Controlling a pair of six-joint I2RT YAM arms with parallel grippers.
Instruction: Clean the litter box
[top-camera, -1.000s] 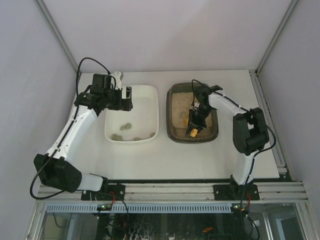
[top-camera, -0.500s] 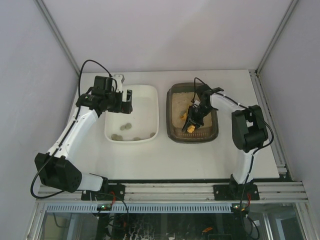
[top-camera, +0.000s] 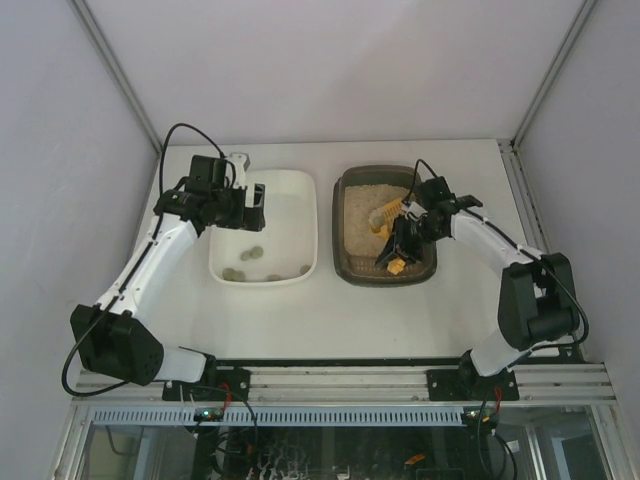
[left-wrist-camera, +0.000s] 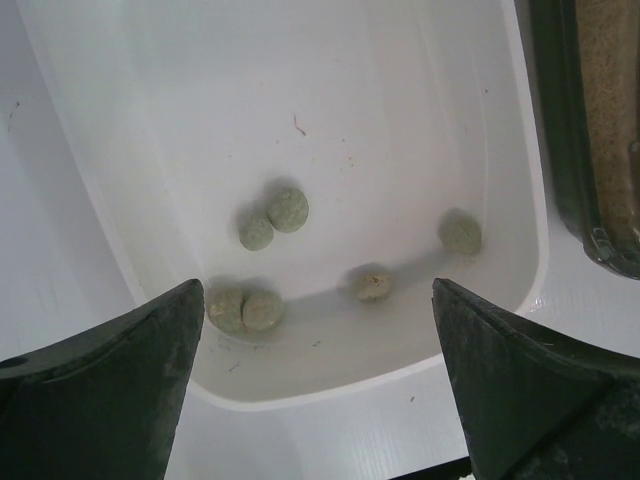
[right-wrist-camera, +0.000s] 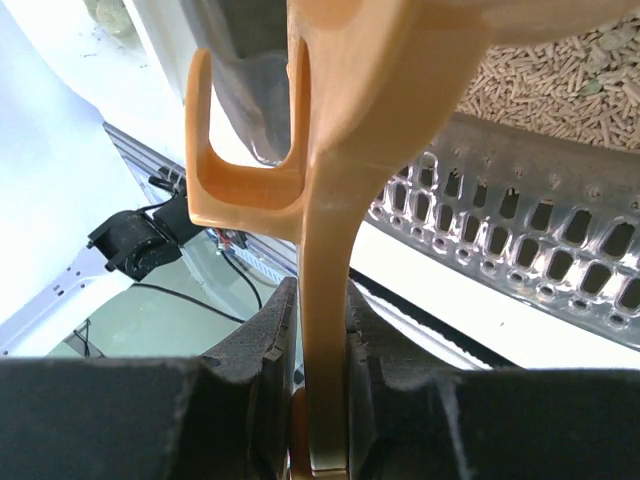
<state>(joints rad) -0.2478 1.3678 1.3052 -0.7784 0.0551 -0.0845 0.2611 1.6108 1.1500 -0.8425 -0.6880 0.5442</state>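
The dark grey-brown litter box (top-camera: 347, 268) with beige litter sits right of centre on the table; its edge shows in the left wrist view (left-wrist-camera: 560, 130). My right gripper (top-camera: 401, 243) is shut on the orange handle of a litter scoop (right-wrist-camera: 325, 330), over the box's near right part. The scoop's slotted orange blade (right-wrist-camera: 520, 250) lies over the pellets (right-wrist-camera: 550, 75). My left gripper (top-camera: 252, 203) is open and empty over the left side of a white tub (top-camera: 300, 182), which holds several greenish-grey clumps (left-wrist-camera: 273, 216).
The white tub (left-wrist-camera: 470, 90) and the litter box stand side by side, close together. White walls enclose the table on three sides. An aluminium rail (top-camera: 340, 382) with the arm bases runs along the near edge.
My right arm has swung outward to the right, and the scoop has turned and shifted a little right and nearer in the litter box. My left gripper has barely moved.
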